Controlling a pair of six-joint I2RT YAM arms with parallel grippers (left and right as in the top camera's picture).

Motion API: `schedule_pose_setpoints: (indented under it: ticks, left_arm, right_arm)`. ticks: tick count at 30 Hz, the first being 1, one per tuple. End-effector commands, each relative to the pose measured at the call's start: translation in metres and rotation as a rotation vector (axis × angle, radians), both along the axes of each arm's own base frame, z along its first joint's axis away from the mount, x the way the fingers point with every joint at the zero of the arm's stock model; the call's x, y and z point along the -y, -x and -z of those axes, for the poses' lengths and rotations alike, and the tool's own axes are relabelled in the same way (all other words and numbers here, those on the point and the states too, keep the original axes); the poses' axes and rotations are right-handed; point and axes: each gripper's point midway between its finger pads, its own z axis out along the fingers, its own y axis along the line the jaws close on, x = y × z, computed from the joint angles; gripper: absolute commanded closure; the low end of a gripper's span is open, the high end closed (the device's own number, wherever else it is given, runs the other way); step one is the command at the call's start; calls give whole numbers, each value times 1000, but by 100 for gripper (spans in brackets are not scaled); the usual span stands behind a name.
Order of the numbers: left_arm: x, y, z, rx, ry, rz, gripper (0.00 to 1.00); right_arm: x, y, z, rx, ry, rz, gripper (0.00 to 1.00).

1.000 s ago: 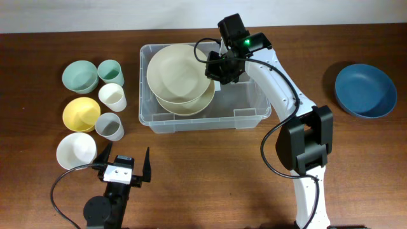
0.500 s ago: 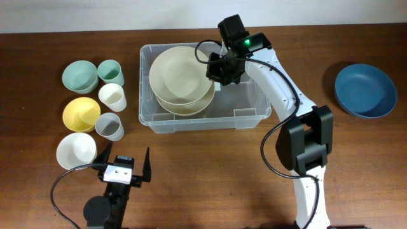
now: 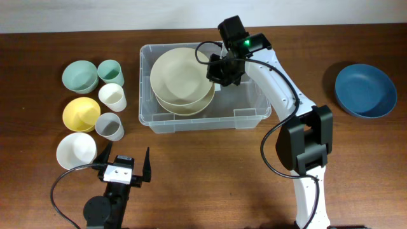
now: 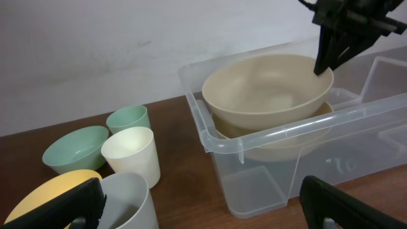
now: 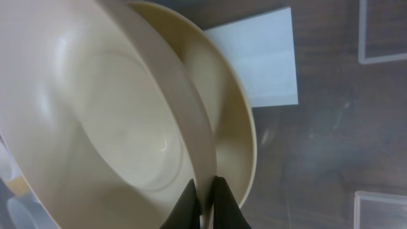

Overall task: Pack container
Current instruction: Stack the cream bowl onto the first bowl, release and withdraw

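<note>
The clear plastic container (image 3: 251,108) sits at the table's back centre; it also shows in the left wrist view (image 4: 267,137) and its white base label in the right wrist view (image 5: 257,60). A cream bowl (image 3: 181,75) is held tilted over a second cream bowl (image 3: 191,107) that lies inside the container. My right gripper (image 3: 215,69) is shut on the upper bowl's right rim (image 5: 203,191). The lower bowl's rim shows beside it (image 5: 245,140). My left gripper (image 3: 124,166) is open and empty near the table's front left edge.
Left of the container stand a green bowl (image 3: 79,76), green cup (image 3: 110,71), cream cup (image 3: 112,97), yellow bowl (image 3: 81,113), grey cup (image 3: 109,126) and white bowl (image 3: 76,150). A blue bowl (image 3: 365,90) lies at the far right.
The held cream bowl has shifted slightly right and settled lower onto the bowl beneath it. The left arm has not moved.
</note>
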Motion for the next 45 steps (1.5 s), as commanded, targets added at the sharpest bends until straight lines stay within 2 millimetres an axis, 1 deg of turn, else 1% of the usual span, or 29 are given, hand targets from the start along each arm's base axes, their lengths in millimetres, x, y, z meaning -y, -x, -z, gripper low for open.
schedule_pose_setpoints:
  ticks: [1,4,8,9,11,14,15,16,18,20,22,25,29,32,33,34,37,39,41,43,45]
  left_arm:
    - [-2,0,1,2,-9,-9,0]
    - [-2,0,1,2,-9,-9,0]
    - [-2,0,1,2,-9,-9,0]
    - [-2,0,1,2,-9,-9,0]
    - [-2,0,1,2,-9,-9,0]
    - [-2,0,1,2,-9,-9,0]
    - [-2,0,1,2,-9,-9,0]
    - [-2,0,1,2,-9,-9,0]
    - [-2,0,1,2,-9,-9,0]
    - [-2,0,1,2,-9,-9,0]
    - [-2,0,1,2,-9,-9,0]
    - [-2,0,1,2,-9,-9,0]
    - [-2,0,1,2,-9,-9,0]
    - [-2,0,1,2,-9,-9,0]
    - [-2,0,1,2,-9,-9,0]
    - [-2,0,1,2,-9,-9,0]
    - [-2,0,1,2,-9,-9,0]
    - [-2,0,1,2,-9,-9,0]
    - [-2,0,1,2,-9,-9,0]
    - [-2,0,1,2,-9,-9,0]
    - [-2,0,1,2,-9,-9,0]
  right_arm:
    - [3,3,16,-22,11,-2,96]
    - [3,4,23,-29,8,3,96]
    - [2,4,24,-26,6,3,96]
    - [3,4,24,-26,6,3,94]
    - [3,4,24,-26,6,3,82]
    - [2,4,23,-25,4,2,71]
    - [2,3,23,-24,1,1,65]
    - [0,3,22,-23,-7,-2,64]
    - [-3,3,21,-21,-26,-8,65]
    - [-4,2,20,-19,-30,-9,73]
    - [-4,2,20,-17,-30,-9,76]
    - [-4,2,20,-17,-30,-10,76]
    - [-4,2,20,-15,-31,-10,62]
    - [-4,-1,17,4,-29,-21,40]
    - [-4,-3,13,17,-30,-28,32]
    - [-5,-6,9,35,-30,-42,28]
    - [-5,-13,-12,104,-26,-93,20]
    - [-2,-19,-33,159,-18,-120,15]
    - [17,-29,-57,206,42,-77,12]
    - [42,-37,-83,254,106,-13,10]
    - [72,-45,-114,298,133,71,5]
